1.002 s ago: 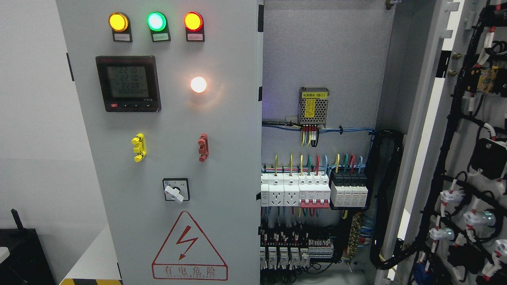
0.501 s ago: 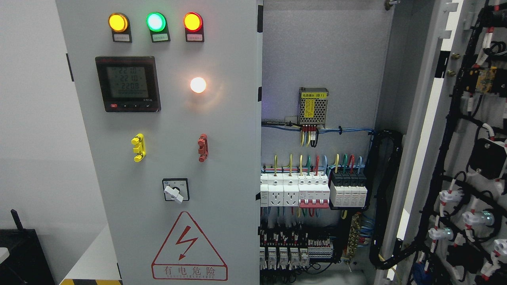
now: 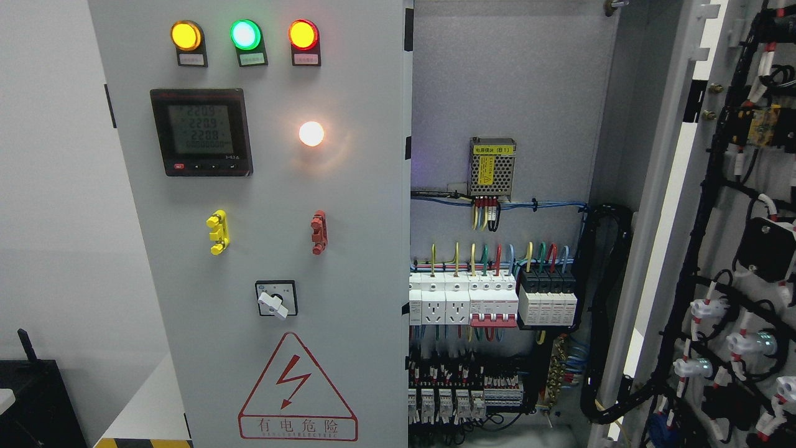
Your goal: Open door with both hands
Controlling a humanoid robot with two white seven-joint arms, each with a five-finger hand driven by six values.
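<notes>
A grey electrical cabinet fills the head view. Its left door is closed and carries yellow, green and red lamps, a digital meter, a lit white lamp, a yellow handle, a red handle and a rotary switch. The right door is swung open at the picture's right, its inner side covered in black cable looms. The open bay shows a power supply and rows of breakers. Neither robot hand shows.
A black box stands at the lower left by a white wall. A white ledge with a yellow-black striped edge lies at the cabinet's foot. A thick black cable bundle hangs along the bay's right side.
The view barely shifts. The meter's digits have changed. The doors stay where they were.
</notes>
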